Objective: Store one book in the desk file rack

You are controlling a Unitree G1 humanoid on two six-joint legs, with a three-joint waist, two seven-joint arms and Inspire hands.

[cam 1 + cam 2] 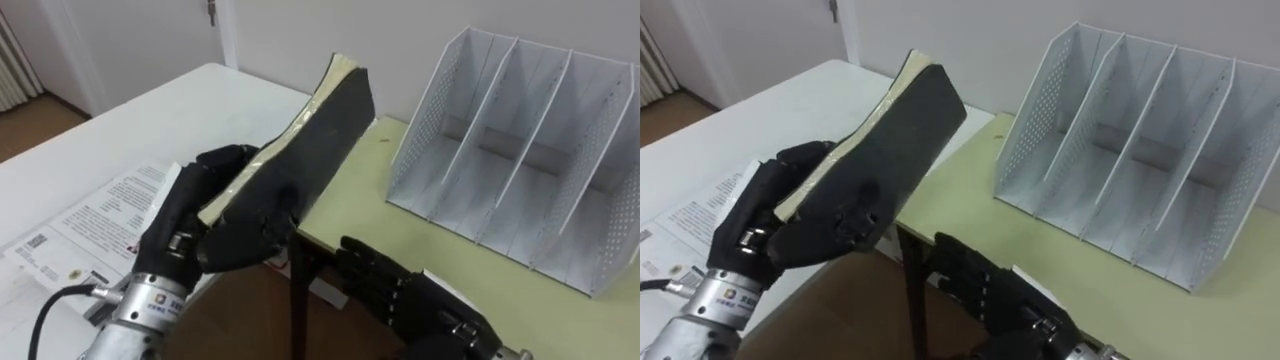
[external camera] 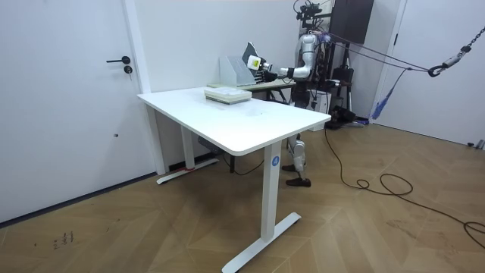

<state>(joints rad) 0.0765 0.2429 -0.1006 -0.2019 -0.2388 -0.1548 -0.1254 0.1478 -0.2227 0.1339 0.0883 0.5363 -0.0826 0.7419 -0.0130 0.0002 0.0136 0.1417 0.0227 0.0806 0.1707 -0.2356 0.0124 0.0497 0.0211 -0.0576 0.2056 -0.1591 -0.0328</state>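
A black-covered book (image 1: 315, 135) with cream page edges is held up at a slant, its top end pointing toward the rack. My left hand (image 1: 195, 225) is shut on the book's lower end, thumb on the cover and fingers behind the pages. The white perforated file rack (image 1: 520, 150) stands on the pale green desk (image 1: 365, 195) to the right, its slots bare and facing me. My right hand (image 1: 385, 285) hangs low at the desk's near edge, fingers relaxed and holding nothing. In the room view the book (image 2: 251, 62) is raised just in front of the rack (image 2: 231, 70).
The white table (image 1: 120, 120) on my left carries printed booklets (image 1: 90, 225); in the room view a stack of books (image 2: 226, 95) lies on it. A dark gap with a table leg (image 1: 297, 300) separates it from the green desk. A white wall rises behind the rack.
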